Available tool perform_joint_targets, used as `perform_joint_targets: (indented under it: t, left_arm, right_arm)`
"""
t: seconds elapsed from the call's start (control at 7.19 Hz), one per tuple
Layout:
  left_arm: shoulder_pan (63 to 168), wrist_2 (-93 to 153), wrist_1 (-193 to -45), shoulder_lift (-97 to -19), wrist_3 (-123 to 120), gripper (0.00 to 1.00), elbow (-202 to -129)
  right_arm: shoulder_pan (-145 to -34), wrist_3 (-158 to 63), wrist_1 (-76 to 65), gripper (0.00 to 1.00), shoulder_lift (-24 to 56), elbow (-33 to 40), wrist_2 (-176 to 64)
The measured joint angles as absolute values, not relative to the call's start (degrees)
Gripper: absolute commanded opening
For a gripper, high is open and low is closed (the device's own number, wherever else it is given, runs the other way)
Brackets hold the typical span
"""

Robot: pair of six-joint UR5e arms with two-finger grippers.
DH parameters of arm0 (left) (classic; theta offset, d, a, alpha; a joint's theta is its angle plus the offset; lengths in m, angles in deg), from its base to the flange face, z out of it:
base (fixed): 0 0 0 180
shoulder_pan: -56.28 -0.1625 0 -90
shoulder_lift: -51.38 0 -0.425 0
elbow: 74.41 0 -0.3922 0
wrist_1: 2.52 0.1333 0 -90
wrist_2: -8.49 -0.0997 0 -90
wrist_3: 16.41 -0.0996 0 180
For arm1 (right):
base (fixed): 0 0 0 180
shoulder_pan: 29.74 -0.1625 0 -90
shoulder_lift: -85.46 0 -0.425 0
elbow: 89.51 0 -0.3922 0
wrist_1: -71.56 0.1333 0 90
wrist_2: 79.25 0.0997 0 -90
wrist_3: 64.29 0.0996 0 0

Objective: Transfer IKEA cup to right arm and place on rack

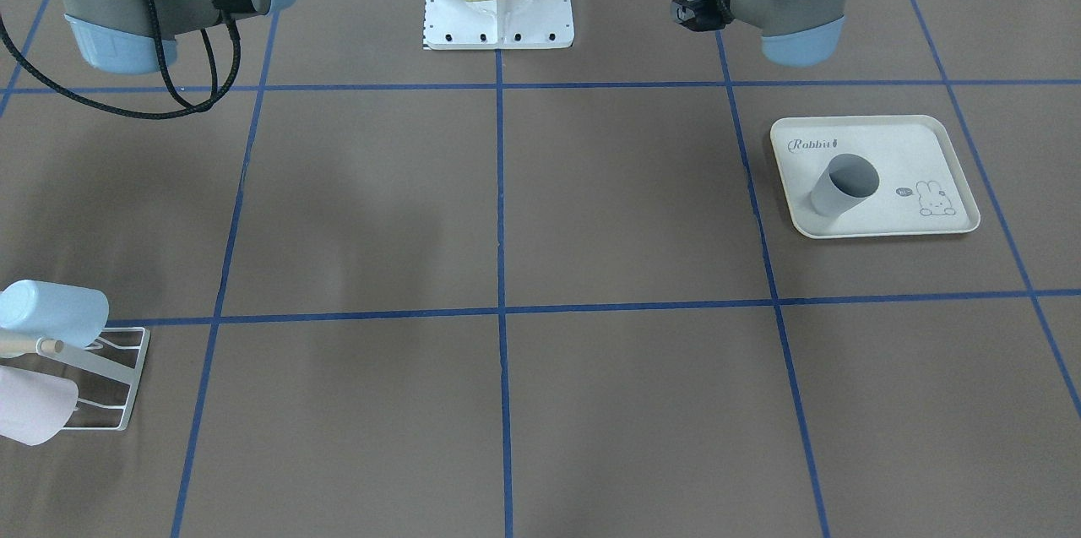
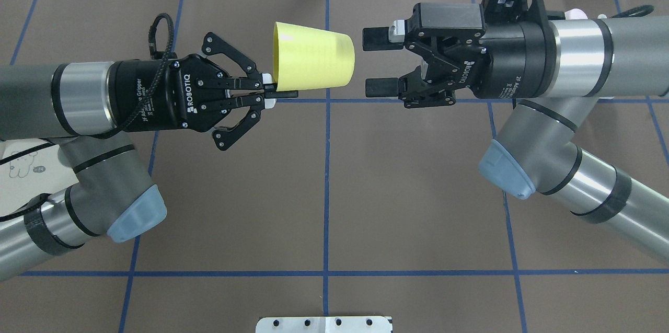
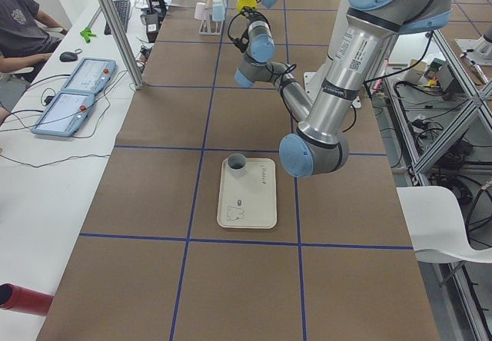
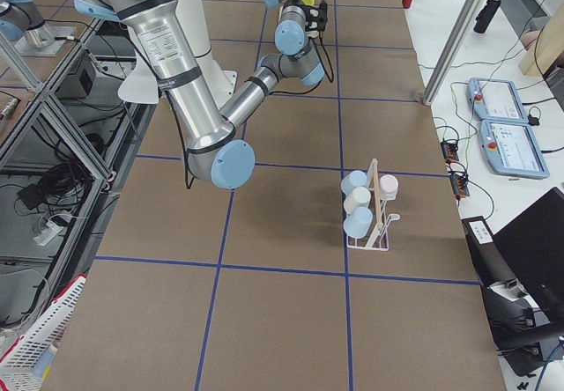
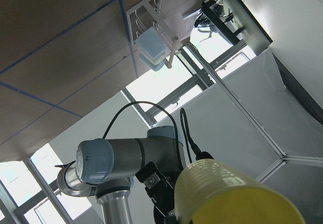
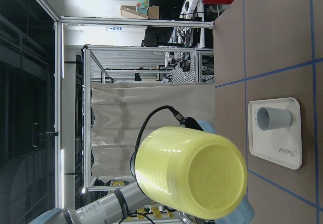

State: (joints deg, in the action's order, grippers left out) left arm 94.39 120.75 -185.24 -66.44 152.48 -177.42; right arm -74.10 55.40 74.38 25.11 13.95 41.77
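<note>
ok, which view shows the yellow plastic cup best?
Overhead exterior: the yellow plastic cup shows whole, side-on, rim pinched by the left gripper. Front-facing crops its top; side views show it tiny; left wrist view catches only part.

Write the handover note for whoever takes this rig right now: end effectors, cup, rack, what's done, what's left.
Left end effector: shut on the rim of the yellow cup, held sideways in mid-air.
Right end effector: open, facing the cup's base, not touching.
Rack: on the table on the robot's right, other cups already on it.
Done: cup lifted and presented.
Left: right-side grasp, left release, placing on rack.
</note>
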Motion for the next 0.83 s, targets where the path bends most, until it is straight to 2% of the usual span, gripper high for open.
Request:
perform_joint_targets:
  t: [0.83]
  left_arm:
    - [94.41,115.07,-193.07,-66.03,167.8,0.0,-177.18]
  right_arm:
    - [-72.93,55.97,77.1,0.97,26.25,12.62,38.96]
